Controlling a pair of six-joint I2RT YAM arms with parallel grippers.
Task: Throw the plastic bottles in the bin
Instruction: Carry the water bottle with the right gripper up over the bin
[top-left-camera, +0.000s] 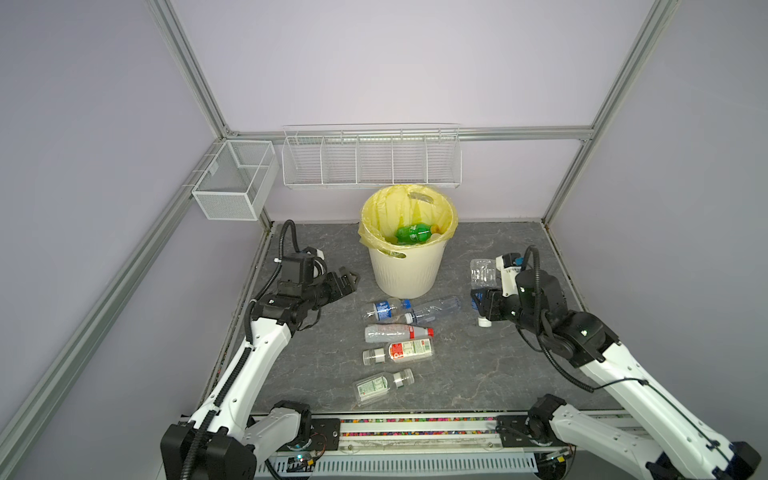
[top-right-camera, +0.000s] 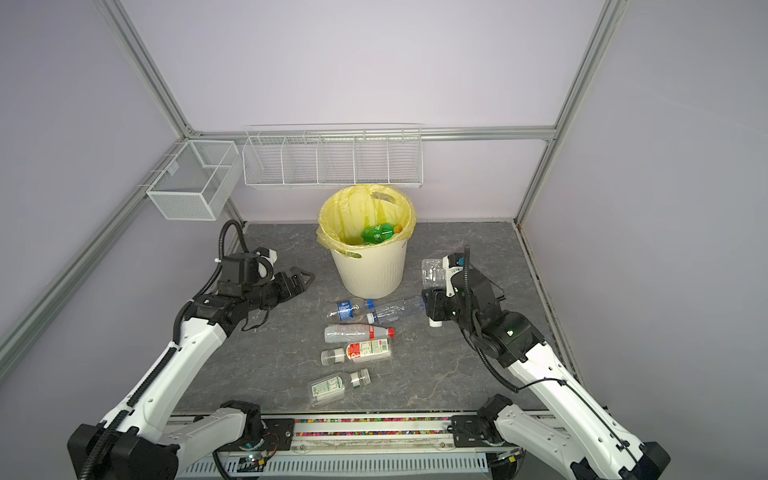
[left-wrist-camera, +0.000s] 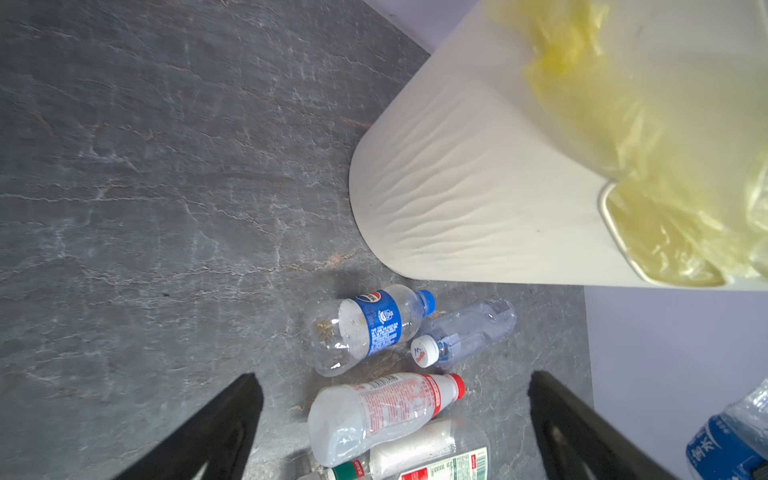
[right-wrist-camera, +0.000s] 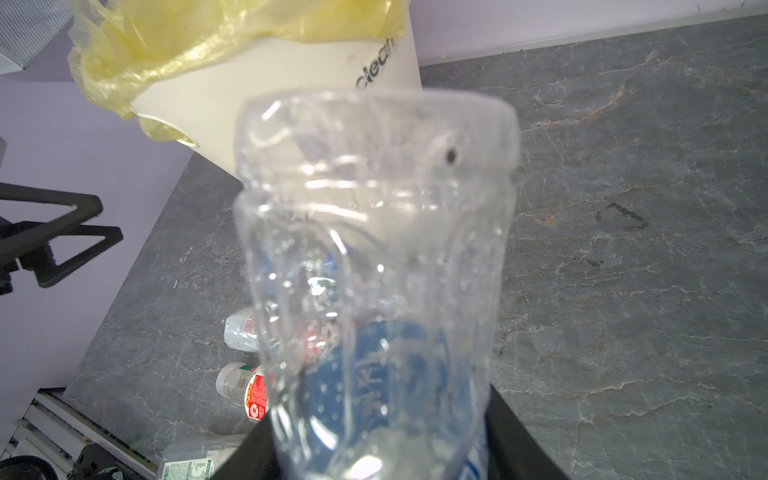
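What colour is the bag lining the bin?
Yellow, see-through bag inside the cream bin; it shows best in a top view.

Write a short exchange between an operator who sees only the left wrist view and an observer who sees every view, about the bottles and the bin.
Operator: I see only the side of the bin. Is anything inside?
Observer: Yes, a green bottle lies inside it.
Operator: A blue-labelled bottle pokes into my corner. Is it lying on the table?
Observer: No. The right fingers grip it beside the bin, cap pointing down.
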